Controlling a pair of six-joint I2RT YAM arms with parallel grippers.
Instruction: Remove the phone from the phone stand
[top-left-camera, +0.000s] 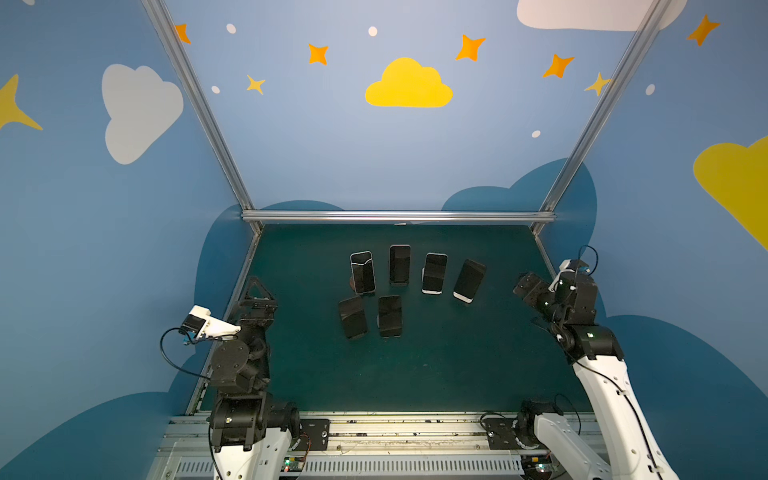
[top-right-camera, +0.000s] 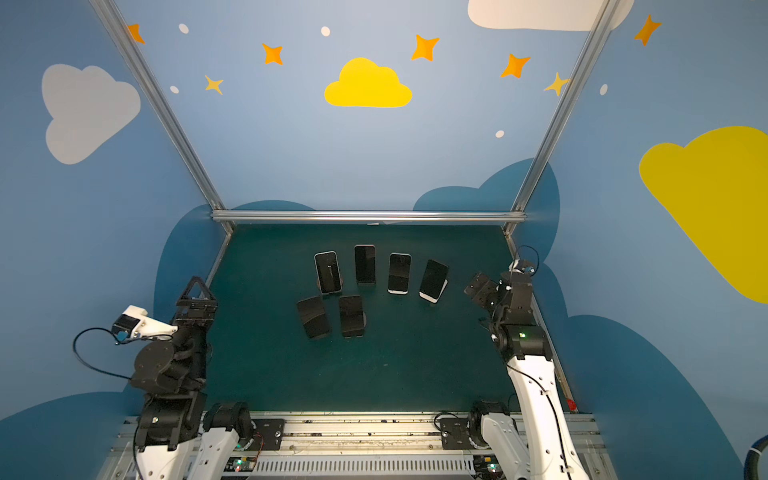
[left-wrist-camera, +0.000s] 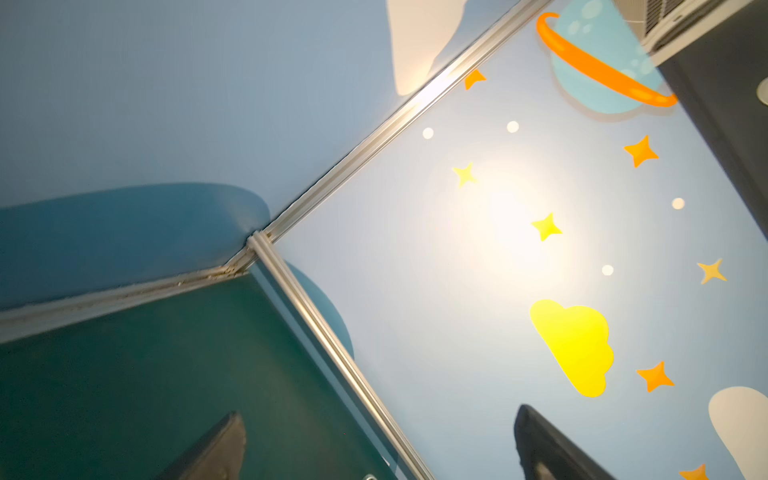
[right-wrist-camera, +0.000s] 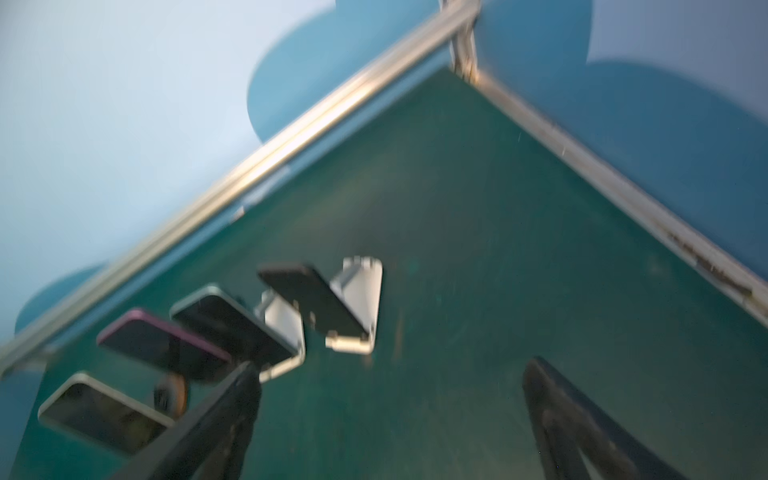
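i read the left gripper (top-left-camera: 258, 293) as spread wide with nothing between its jaws, at the left edge of the green table (top-left-camera: 436, 365). the right gripper (top-left-camera: 527, 286) is also wide open and empty, by the right edge. six phones (top-left-camera: 400, 264) lean on stands mid-table, four behind and two in front. the rightmost phone (top-left-camera: 469, 280) rests on its white stand (right-wrist-camera: 360, 291), near the right gripper but not touching it.

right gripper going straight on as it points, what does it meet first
Probably the bare green mat ahead of its open fingers; the nearest phone lies off to the side. Depth unclear.
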